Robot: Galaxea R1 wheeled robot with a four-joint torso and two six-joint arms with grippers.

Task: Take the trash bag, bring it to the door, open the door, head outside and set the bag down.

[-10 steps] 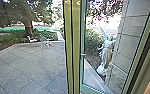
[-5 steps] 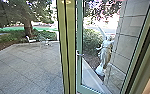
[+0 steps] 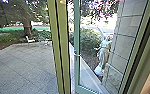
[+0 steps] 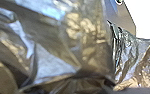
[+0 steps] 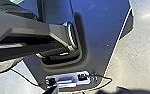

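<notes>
A glass door (image 3: 77, 72) with a pale green frame stands ajar in the head view, with a narrow gap between its edge and the thick green post to its left. Its metal handle (image 3: 76, 55) is on that edge. In the left wrist view the trash bag (image 4: 53, 60) is very close to the camera, shiny, crumpled and partly see-through. How the bag is held cannot be made out. The right wrist view looks down past a dark arm link over the robot's own base and a pale floor.
The post (image 3: 61, 47) divides the head view. Outside are a paved yard (image 3: 23, 65), a white chair (image 3: 29, 40), a tree and bushes. Through the door glass show a pale statue (image 3: 104, 56) and a stone wall (image 3: 126, 37).
The head view has shifted, with the post now farther left and leaning more. The gap between post and door edge has widened.
</notes>
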